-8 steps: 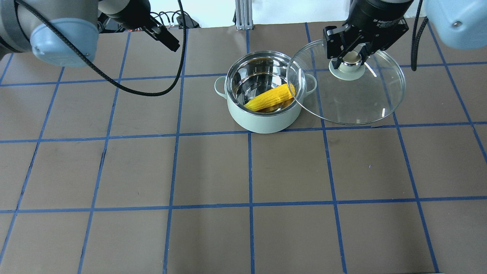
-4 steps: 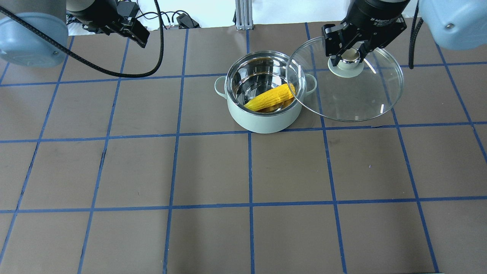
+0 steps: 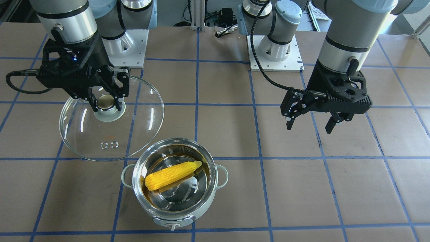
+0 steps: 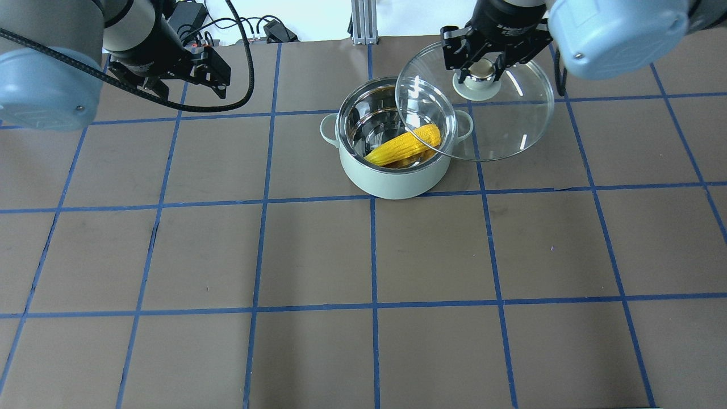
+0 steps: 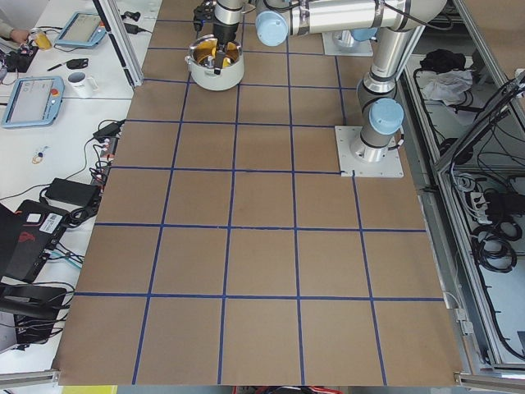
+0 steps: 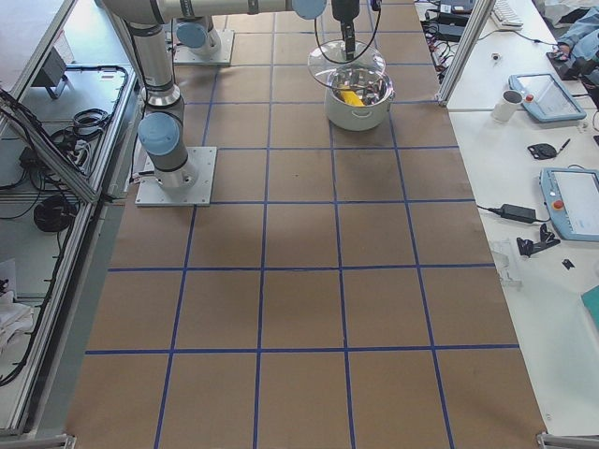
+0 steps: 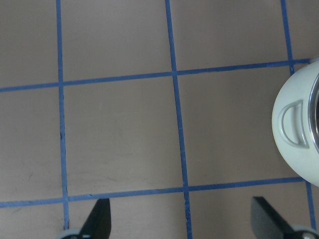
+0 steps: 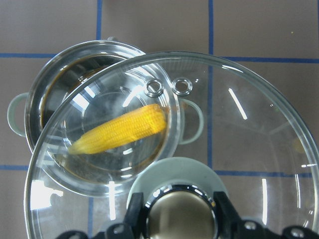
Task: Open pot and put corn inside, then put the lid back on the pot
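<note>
The mint-green pot point(image 4: 392, 182) point(image 3: 174, 220) stands open on the table with the yellow corn point(image 4: 404, 146) point(image 3: 173, 174) lying inside it. My right gripper point(image 4: 481, 63) point(image 3: 106, 102) is shut on the knob of the glass lid point(image 4: 511, 130) point(image 3: 84, 134) and holds it in the air, its edge overlapping the pot's rim. In the right wrist view the corn point(image 8: 119, 130) shows through the lid point(image 8: 249, 149). My left gripper point(image 4: 190, 76) point(image 3: 310, 126) is open and empty, well away from the pot. The left wrist view shows the pot's side handle point(image 7: 293, 123).
The table is brown with blue tape grid lines point(image 4: 372, 250). The arm bases point(image 3: 273, 50) stand at the robot's side. Operator desks with tablets and a mug point(image 6: 513, 105) lie beyond the table's far edge.
My right gripper has carried the lid leftwards, so it now overlaps the pot's right rim. My left arm has pulled back further to the left.
</note>
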Action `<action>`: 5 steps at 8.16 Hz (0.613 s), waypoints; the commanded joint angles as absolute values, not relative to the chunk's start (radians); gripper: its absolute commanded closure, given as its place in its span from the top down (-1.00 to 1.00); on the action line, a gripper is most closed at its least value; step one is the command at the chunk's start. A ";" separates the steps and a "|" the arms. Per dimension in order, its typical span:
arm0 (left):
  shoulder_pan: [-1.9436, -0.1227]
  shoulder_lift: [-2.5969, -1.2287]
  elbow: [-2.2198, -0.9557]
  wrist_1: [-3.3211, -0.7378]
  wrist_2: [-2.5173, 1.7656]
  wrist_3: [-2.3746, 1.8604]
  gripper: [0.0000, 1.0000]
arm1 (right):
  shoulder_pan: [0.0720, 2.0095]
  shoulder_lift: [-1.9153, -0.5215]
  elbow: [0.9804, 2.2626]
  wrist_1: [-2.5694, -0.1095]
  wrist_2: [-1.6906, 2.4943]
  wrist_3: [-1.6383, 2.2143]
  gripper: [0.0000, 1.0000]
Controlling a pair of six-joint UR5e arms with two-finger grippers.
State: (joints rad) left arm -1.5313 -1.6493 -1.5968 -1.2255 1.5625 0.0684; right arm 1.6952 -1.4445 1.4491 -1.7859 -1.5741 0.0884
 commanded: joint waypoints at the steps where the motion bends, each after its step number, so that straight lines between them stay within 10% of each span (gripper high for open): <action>1: -1.532 -1.617 -1.686 -1.239 1.568 -0.053 1.00 | 1.790 -1.312 1.447 -1.949 -1.589 0.236 -0.39; 5: -1.534 -1.621 -1.694 -1.241 1.562 -0.066 1.00 | 1.808 -1.198 1.448 -2.046 -1.591 0.328 -0.40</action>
State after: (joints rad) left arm -1.5337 -1.6231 -1.6911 -1.2388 1.5607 -0.0667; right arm 1.7976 -1.2467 1.4467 -2.0040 -1.5896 0.2816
